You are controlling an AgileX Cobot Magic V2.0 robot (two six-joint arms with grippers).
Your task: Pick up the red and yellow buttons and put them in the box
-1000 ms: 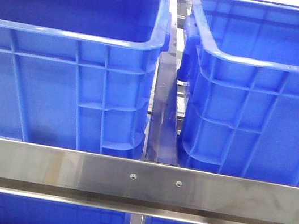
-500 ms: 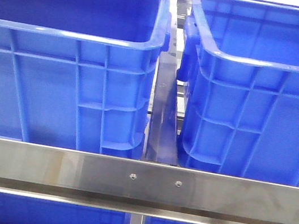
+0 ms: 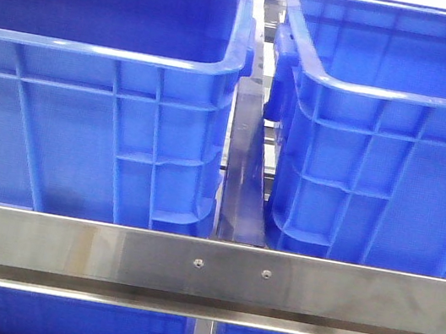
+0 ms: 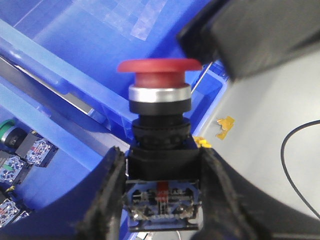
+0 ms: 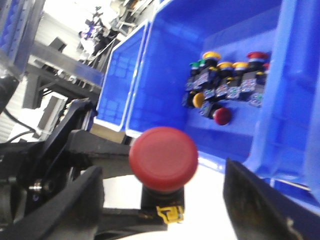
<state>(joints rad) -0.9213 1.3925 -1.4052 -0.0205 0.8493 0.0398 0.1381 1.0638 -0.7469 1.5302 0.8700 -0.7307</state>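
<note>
The left tool (image 4: 162,195) is clamped on the black body of a red button (image 4: 159,67), cap pointing away from the fingers, seemingly above a blue box (image 4: 65,90), presumably so the right tool can take it. The right tool (image 5: 165,200) stands wide, holding nothing; the same button appears between its fingers (image 5: 260,200), well short of the loose buttons (image 5: 225,85) in that box.

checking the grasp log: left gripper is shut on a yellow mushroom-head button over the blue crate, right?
Not quite: the button in the left gripper has a red head, not yellow. The left wrist view shows it clamped by its black body, with the blue crate behind it.
</note>
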